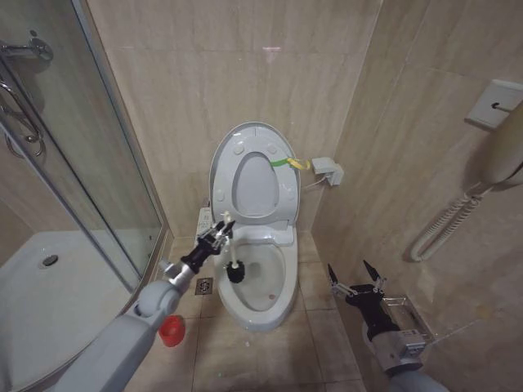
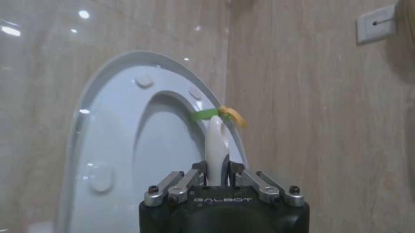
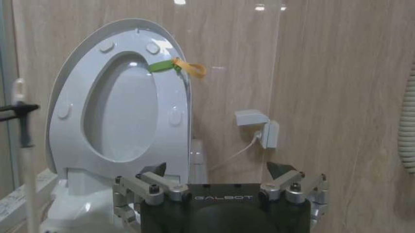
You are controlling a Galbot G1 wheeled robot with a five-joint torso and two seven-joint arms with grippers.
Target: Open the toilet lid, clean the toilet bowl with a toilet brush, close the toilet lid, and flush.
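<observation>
The toilet lid (image 1: 239, 133) stands upright against the wall, with the seat ring (image 1: 282, 196) raised in front of it and a green-and-yellow strap (image 1: 291, 162) at its rim. Below lies the open toilet bowl (image 1: 271, 304). My left gripper (image 1: 219, 233) is shut on the pale handle of the toilet brush (image 1: 235, 271), whose dark head hangs inside the bowl near its left rim. In the left wrist view the handle (image 2: 215, 143) rises between the shut fingers, before the lid (image 2: 116, 145). The brush's red base (image 1: 172, 331) sits on the floor left of the toilet. My right gripper (image 1: 357, 278) waits open to the bowl's right, also seen as right gripper (image 3: 216, 170).
A glass shower door (image 1: 82, 163) and white shower tray (image 1: 49, 282) close off the left. A socket box (image 1: 327, 171) hangs right of the lid. A wall handset with coiled cord (image 1: 500, 147) and a metal rack (image 1: 404, 314) crowd the right wall. A floor drain (image 1: 204, 286) lies beside the toilet.
</observation>
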